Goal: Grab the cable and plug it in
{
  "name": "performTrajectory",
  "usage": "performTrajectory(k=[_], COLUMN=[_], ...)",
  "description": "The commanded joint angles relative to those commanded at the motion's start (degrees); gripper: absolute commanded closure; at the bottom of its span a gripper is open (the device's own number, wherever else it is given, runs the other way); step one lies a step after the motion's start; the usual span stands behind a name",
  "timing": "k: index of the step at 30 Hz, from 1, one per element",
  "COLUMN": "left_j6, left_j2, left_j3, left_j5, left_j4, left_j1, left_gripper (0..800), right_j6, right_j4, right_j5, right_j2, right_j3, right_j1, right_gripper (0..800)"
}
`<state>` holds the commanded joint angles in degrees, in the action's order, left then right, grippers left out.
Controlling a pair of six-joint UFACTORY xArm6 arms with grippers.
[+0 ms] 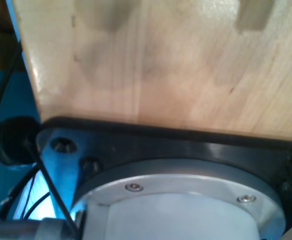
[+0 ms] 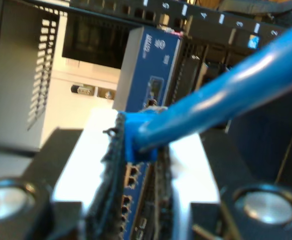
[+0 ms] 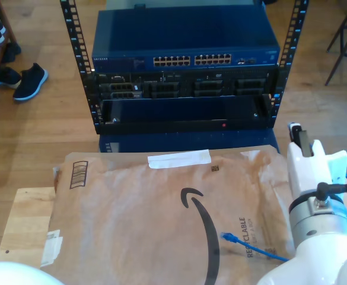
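Rack [image 3: 185, 71] of network gear stands on the wooden floor, a blue switch [image 3: 185, 50] with rows of ports mounted at its top. Before the rack lies the wooden surface [image 3: 25, 219], most of it covered by a creased brown paper mailer [image 3: 137, 225]. A white arm [image 3: 315, 196] rises at the mailer's edge, nearer the camera than the rack. The cable [image 3: 253, 249], thin and bright blue, runs across the mailer from behind that arm, one plug [image 3: 227, 237] resting free on the paper, well apart from the rack. In the second wrist view, my second end effector [image 2: 138, 150] is clamped on the cable's other plug [image 2: 136, 135], dark pads [image 2: 111, 170] pressing it from both sides, the switch's ports just beyond. My first end effector is apart.
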<state>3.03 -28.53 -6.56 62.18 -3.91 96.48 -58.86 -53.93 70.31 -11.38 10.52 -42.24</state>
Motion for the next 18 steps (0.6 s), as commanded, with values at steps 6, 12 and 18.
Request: performTrajectory(k=[6,12,18], left_j6=[0.00,0.00,0.00], left_j2=[0.00,0.00,0.00], left_j3=[0.00,0.09,0.09], left_j5=[0.00,0.00,0.00], left_j4=[0.00,0.00,0.00], left_j1=[0.00,0.00,0.00], left_gripper=[1,1,1], right_j6=[-0.35,-0.09,0.00], right_j4=[-0.53,-0.44,-0.62], right_j5=[-0.53,-1.41,-1.93], right_j2=[3.78,6.86,6.33], right_j3=[1.76,7.65,5.80], right_j1=[-1.67,-3.34,-4.84], right_gripper=[800,800,800])
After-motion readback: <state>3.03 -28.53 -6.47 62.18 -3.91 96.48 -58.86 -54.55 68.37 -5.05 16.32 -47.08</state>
